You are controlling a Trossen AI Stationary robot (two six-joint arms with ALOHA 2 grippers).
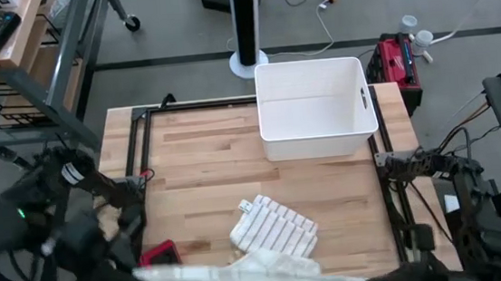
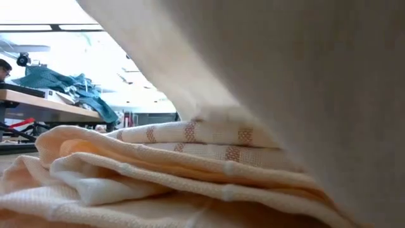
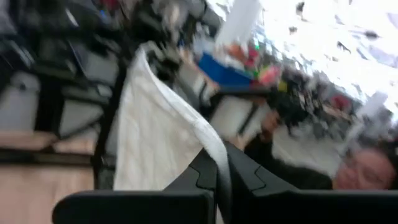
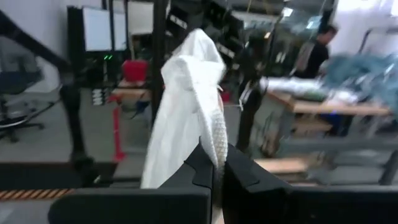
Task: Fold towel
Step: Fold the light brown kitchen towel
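A cream towel with faint brown stripes has its raised edge (image 1: 244,276) stretched between my two grippers above the table's near edge. Another towel lies folded on the wood. In the low view the hanging sheet (image 2: 304,95) fills the right side, and folded layers (image 2: 158,171) rest on the table below it. My left gripper (image 3: 216,180) is shut on one end of the raised edge. My right gripper (image 4: 217,180) is shut on the other end. Both point about level, toward each other. My left gripper pinches the towel's upper edge (image 3: 211,146) between its two fingers, at the left end. The fingers lie level. From them the cloth runs away across toward the other arm, and the sheet hangs below. My right gripper pinches the towel's upper edge (image 4: 213,140) between its two fingers, at the right end. The fingers lie level. The cloth rises bunched in front of them and hangs down in a sheet beside them.
A white bin (image 1: 316,107) stands at the table's far right. A small red object (image 1: 160,253) lies near the left front. Black frame rails (image 1: 133,151) run along the table's sides. Bare wood (image 1: 207,162) lies between bin and towel. People show in the room beyond.
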